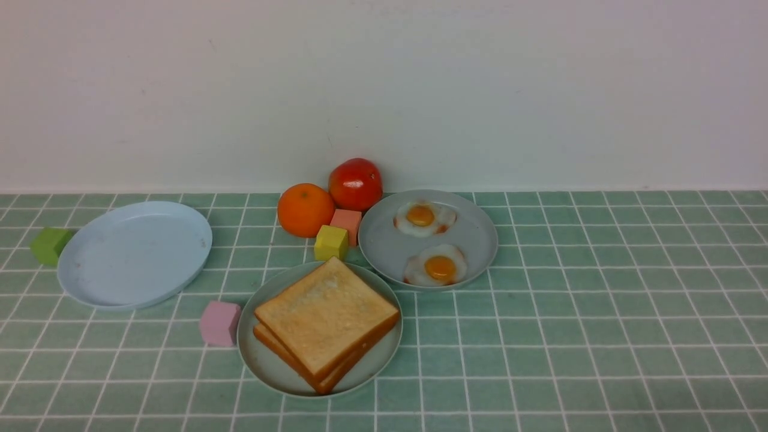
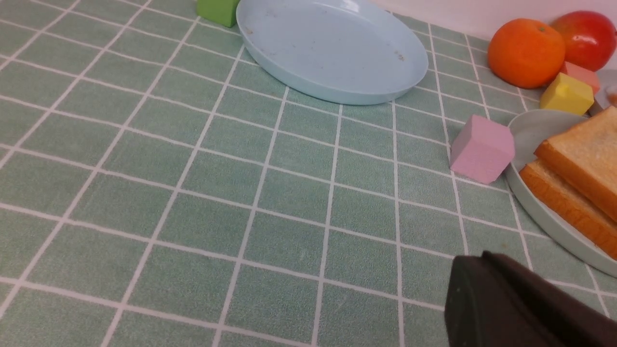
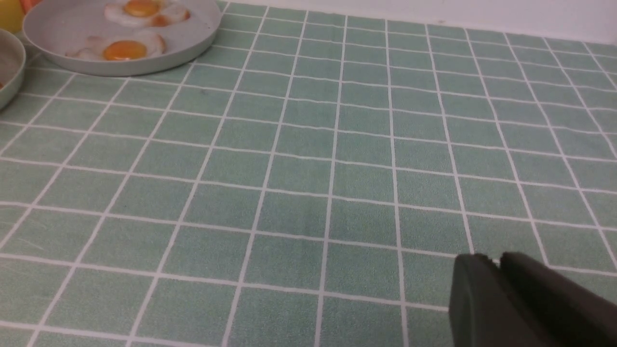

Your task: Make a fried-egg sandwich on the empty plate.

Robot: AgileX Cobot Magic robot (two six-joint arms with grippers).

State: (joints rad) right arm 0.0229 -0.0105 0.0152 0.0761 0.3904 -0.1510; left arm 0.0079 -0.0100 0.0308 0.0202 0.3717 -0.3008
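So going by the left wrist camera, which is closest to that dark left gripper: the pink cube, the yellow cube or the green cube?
From the left gripper, which sits at the near edge of the view:
1. Pink cube, nearest, beside the rim of the toast plate.
2. Yellow cube, farther back, by the orange.
3. Green cube, farthest, left of the empty plate.

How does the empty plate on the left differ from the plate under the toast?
The empty plate looks pale blue, is bare and sits far left beside a green cube. The toast plate looks greyish, carries two stacked toast slices and sits at centre front, against a pink cube. Both are round, shallow and plain.
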